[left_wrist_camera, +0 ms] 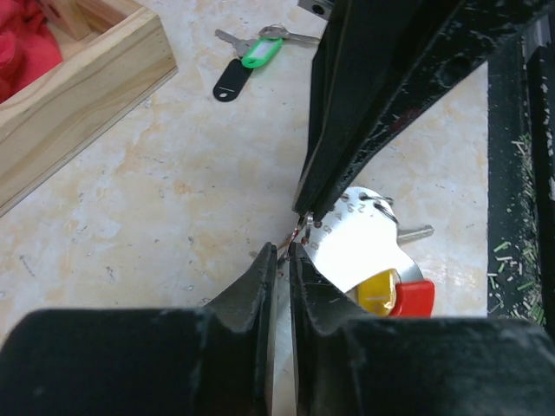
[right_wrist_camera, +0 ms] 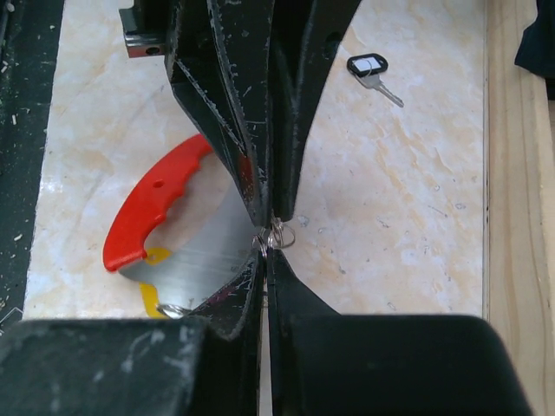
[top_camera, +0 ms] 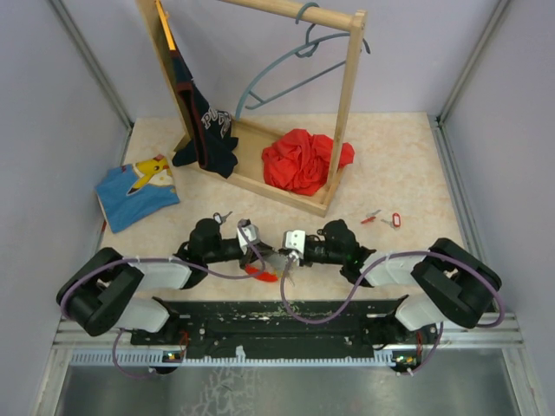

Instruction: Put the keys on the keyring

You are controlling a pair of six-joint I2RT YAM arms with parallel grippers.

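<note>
The keyring has a red curved strap [right_wrist_camera: 149, 206], a silver plate [right_wrist_camera: 208, 251] and a yellow tab [right_wrist_camera: 151, 300]. It hangs between my two grippers, just above the table near its front edge. It shows in the top view [top_camera: 258, 273] and in the left wrist view [left_wrist_camera: 357, 250]. My left gripper [left_wrist_camera: 284, 250] and my right gripper [right_wrist_camera: 264, 256] meet tip to tip, both shut on its small silver ring [right_wrist_camera: 279, 236]. A green-headed key [left_wrist_camera: 260, 52] with a black tag lies far off. A black-headed key [right_wrist_camera: 369, 66] lies apart on the table.
A wooden rack [top_camera: 260, 178] stands at the back with a red cloth [top_camera: 303, 160], a dark shirt [top_camera: 206, 130] and a hanger. A blue shirt [top_camera: 136, 192] lies at the left. Small keys [top_camera: 381, 218] lie right of centre, and one [top_camera: 224, 217] lies by the left arm.
</note>
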